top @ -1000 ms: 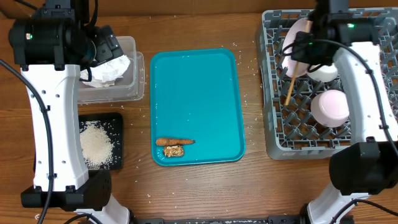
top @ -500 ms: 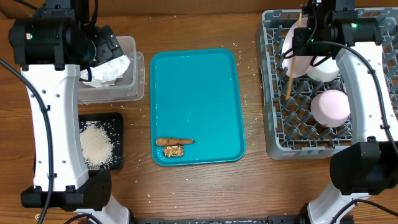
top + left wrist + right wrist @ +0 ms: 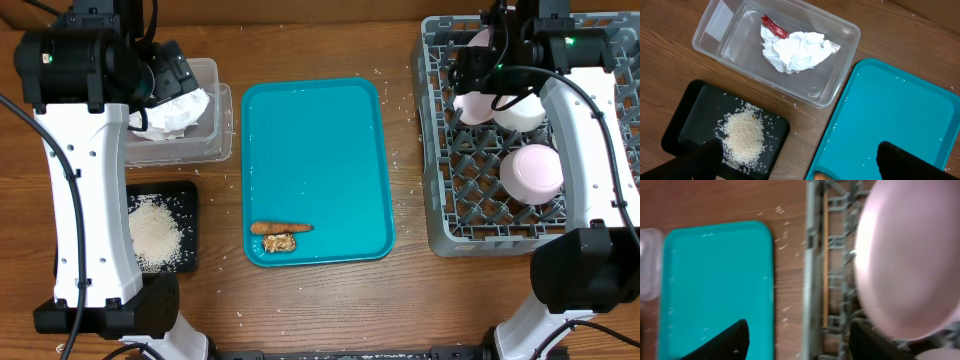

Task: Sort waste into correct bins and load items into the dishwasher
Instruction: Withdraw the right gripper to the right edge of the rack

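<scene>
Carrot stick, orange-brown, lay crosswise at the near-left corner of the teal plastic tray, closer to the left gripper, jaws wide apart; the right gripper, likewise parted, hung off the tray's right.

Even light; one view blurred.
You get bright, diffuse light with soft, short shadows in the overhead and left wrist views, both sharp. Your right wrist view is smeared: plate, rack and teal tray lack crisp edges.
</scene>
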`<state>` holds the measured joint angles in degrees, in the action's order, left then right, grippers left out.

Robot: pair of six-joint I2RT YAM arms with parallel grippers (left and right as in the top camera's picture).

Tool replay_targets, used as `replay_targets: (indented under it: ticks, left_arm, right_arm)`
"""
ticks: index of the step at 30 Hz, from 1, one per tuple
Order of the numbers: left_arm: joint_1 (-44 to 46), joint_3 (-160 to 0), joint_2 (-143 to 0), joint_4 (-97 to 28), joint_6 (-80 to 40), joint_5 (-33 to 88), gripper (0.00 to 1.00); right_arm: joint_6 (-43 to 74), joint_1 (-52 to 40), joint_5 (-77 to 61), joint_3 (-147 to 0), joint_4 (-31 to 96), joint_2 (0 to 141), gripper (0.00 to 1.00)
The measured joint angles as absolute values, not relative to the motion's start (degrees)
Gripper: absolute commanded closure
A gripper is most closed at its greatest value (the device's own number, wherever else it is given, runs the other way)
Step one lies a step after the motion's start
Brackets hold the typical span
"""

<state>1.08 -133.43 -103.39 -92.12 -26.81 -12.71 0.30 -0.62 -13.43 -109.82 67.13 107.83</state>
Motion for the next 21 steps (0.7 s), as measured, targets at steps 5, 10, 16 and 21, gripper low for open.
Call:
replay_targets:
  ticks: [5, 10, 16, 21]
  left_arm:
    - [1.1, -133.4, -103.4, -92.1, -26.8, -12.7, 0.00]
    - [1.1, -133.4, -103.4, -92.1, -26.8, -12.7, 0.00]
    - [1.1, -133.4, -103.4, -92.1, -26.8, -12.7, 0.00]
    - [1.1, -133.4, -103.4, -92.1, -26.8, -12.7, 0.00]
  right_arm:
    - [3.4, -2.8, -20.4, -109.8, 71.3, 107.8, 0.25]
    - [5.4, -10.5, -24.3, -109.8, 75.6, 107.8, 0.00]
    - [13.0, -21.9, -23.8, -108.9, 71.6, 107.8, 0.00]
    - [22.0, -29.3, -19.2, -106.0, 69.0, 107.8, 0.00]
